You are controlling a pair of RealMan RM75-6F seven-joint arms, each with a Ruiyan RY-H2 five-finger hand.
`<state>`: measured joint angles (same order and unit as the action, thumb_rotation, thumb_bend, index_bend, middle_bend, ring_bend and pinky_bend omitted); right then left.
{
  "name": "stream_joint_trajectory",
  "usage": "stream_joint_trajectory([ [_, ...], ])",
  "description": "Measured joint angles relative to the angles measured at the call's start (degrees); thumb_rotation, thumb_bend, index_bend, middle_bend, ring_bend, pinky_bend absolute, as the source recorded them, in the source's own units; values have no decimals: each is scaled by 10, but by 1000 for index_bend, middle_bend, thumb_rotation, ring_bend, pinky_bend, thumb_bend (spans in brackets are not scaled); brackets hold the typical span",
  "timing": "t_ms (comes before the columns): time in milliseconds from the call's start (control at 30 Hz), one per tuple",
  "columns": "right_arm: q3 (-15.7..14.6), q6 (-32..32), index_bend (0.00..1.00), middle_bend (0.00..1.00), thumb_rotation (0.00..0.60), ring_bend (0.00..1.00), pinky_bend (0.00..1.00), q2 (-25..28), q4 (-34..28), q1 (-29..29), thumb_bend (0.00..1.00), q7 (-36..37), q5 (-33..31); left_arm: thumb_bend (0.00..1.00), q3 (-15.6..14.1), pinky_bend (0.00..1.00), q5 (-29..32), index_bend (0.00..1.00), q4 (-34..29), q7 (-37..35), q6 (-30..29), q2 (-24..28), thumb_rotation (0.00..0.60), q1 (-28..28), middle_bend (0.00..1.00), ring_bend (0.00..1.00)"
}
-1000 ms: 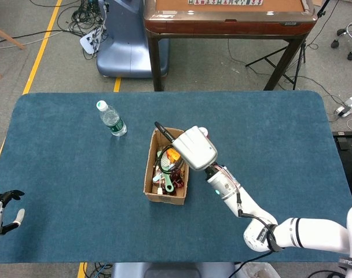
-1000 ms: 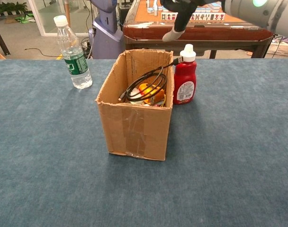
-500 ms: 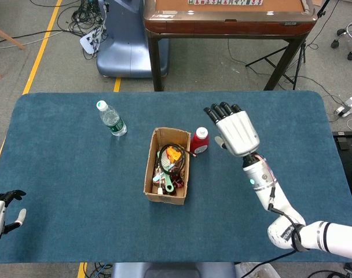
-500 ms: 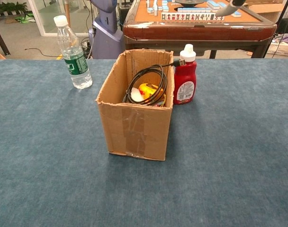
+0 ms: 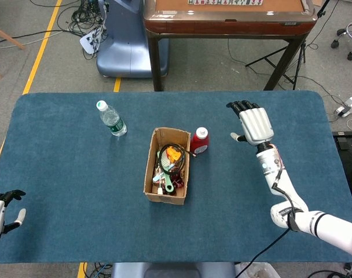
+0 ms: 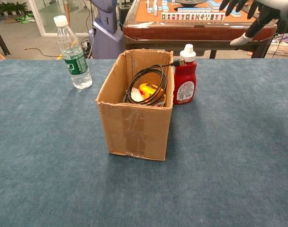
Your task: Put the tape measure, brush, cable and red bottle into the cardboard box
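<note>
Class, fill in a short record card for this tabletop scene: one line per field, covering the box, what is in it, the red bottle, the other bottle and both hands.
box: cardboard box upright, open-topped, mid-table
in box: coiled black cable over an orange-yellow item; other contents unclear
red bottle: red bottle upright on the table, just outside the box's far right side
other bottle: clear water bottle upright, far left
right hand: right hand raised, fingers apart, holding nothing
left hand: left hand at the near left table edge, holding nothing
</note>
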<state>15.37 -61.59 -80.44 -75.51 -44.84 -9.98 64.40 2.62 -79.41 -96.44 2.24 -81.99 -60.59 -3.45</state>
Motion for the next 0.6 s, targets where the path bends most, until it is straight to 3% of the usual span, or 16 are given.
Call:
stream_joint_trajectory([
  [333,2,86,254,278,600,231,364,-84,131,-12,0,233,36,354,0,550,-1,338,0,-5,-1,2,600,0,408,350],
  [600,-3,115,254,278,600,224,358,-132,203,-28,0,322,76,354,0,550,-2,338,-1,-8,-2,3,600,1,408,350],
])
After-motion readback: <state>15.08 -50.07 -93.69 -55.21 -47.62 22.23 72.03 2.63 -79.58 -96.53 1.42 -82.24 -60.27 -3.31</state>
